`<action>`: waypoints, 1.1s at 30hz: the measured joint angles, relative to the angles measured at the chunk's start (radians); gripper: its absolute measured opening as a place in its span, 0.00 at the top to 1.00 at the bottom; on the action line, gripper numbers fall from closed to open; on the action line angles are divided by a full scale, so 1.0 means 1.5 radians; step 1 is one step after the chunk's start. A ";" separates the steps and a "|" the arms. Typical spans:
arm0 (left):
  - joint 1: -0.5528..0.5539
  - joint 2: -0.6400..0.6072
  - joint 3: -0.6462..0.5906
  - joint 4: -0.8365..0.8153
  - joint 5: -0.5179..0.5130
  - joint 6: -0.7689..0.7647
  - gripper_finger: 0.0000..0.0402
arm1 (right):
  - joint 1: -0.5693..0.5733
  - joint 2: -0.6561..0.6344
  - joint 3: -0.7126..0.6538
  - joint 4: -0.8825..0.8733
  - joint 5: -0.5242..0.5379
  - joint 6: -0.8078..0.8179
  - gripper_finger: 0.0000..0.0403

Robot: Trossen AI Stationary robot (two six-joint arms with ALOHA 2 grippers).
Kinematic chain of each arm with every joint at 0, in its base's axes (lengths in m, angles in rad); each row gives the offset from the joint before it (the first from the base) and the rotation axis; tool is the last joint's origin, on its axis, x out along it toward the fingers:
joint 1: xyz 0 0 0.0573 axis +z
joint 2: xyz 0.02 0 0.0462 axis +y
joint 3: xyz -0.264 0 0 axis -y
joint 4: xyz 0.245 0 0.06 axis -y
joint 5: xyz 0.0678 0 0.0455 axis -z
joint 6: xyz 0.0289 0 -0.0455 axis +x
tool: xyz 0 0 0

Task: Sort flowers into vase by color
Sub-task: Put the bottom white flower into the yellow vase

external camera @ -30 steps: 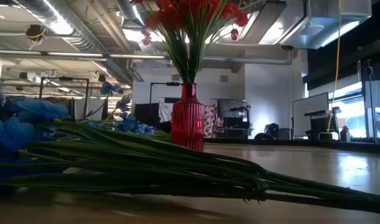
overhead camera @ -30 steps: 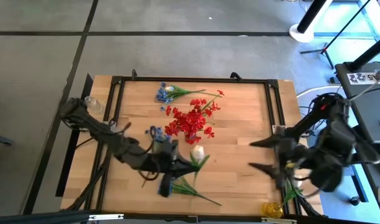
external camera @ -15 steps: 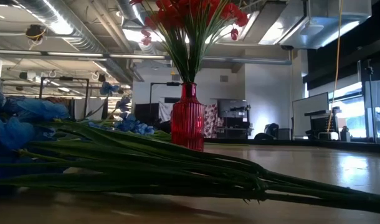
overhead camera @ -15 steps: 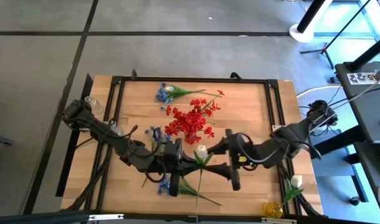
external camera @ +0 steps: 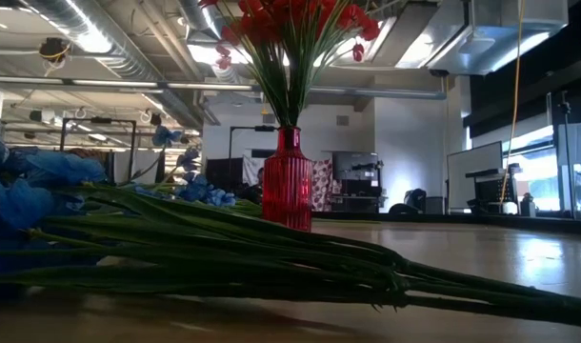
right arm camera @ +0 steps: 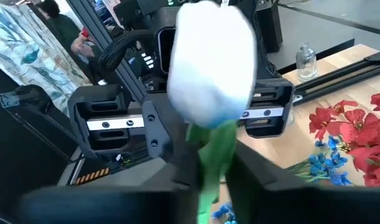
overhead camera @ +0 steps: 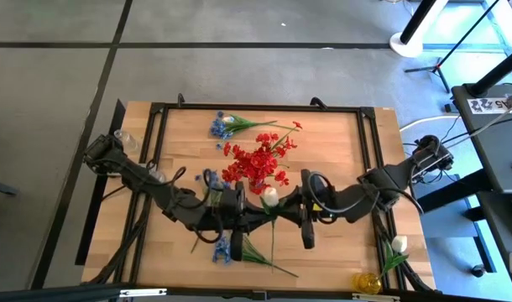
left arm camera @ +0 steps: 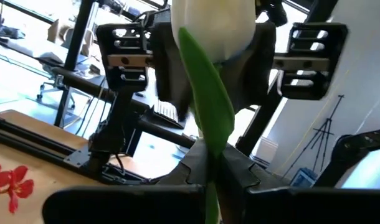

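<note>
A white flower [overhead camera: 270, 197] with a green stem and leaf stands upright above the table's middle, between my two grippers. My left gripper [overhead camera: 254, 210] comes at it from the left and is shut on its stem. My right gripper [overhead camera: 283, 207] faces it from the right, shut on the same stem. Just behind stands a red vase [external camera: 287, 181] full of red flowers [overhead camera: 258, 161]. Blue flowers [overhead camera: 225, 126] lie on the table at the far side. More blue flowers [overhead camera: 222, 248] lie near the front edge. My left gripper pinches the white flower's stem [left arm camera: 210, 186] between its two fingers, below the bloom and leaf. The fingers come level from the table's left, across the stem. The flower stands upright, lifted clear of the table. My right gripper pinches the same stem [right arm camera: 210, 163] between its two fingers, just under the white bloom. It reaches in about level from the table's right, across the stem. The bloom stands above the fingers.
A clear glass bottle [overhead camera: 126, 139] stands at the far left edge. A yellow vase [overhead camera: 367, 283] with another white flower [overhead camera: 398, 245] beside it is at the near right corner. Long green stems [external camera: 271, 257] lie across the front of the table.
My right gripper has swung from the table's right edge toward the middle, up to the white flower, and has shut on its stem. My left gripper has kept its hold on the flower; the bloom has shifted only slightly.
</note>
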 joint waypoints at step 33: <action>-0.073 -0.134 0.001 -0.145 0.027 -0.069 0.65 | 0.399 -0.129 0.000 -0.255 -0.001 -0.165 0.98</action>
